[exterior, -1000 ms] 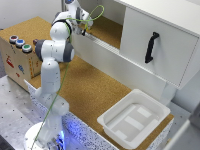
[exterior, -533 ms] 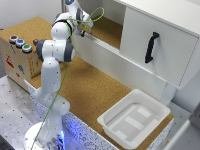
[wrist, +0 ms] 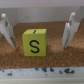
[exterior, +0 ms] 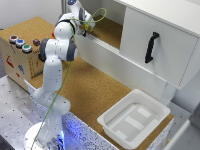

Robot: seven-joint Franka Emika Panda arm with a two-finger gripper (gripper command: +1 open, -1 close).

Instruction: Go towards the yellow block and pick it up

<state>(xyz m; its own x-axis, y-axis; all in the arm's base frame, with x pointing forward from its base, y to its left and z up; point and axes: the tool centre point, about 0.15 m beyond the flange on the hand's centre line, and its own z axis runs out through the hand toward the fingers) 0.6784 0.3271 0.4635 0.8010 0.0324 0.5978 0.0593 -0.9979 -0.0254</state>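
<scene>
We see a small yellow cube-shaped block [wrist: 34, 42] resting flat on a brown cork-like surface. Its front face carries a black letter S, upright and facing us squarely, and a short dark mark shows on its top face. It sits close before a pale wall behind it.

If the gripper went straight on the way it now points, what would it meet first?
Most likely the yellow block: the wrist view shows it between the open gripper fingers, slightly off centre, on the cork surface. Depth is unclear.

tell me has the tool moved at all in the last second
Yes, slightly: the tool has shifted a little but is still in the cabinet's open shelf compartment in the exterior view.
</scene>
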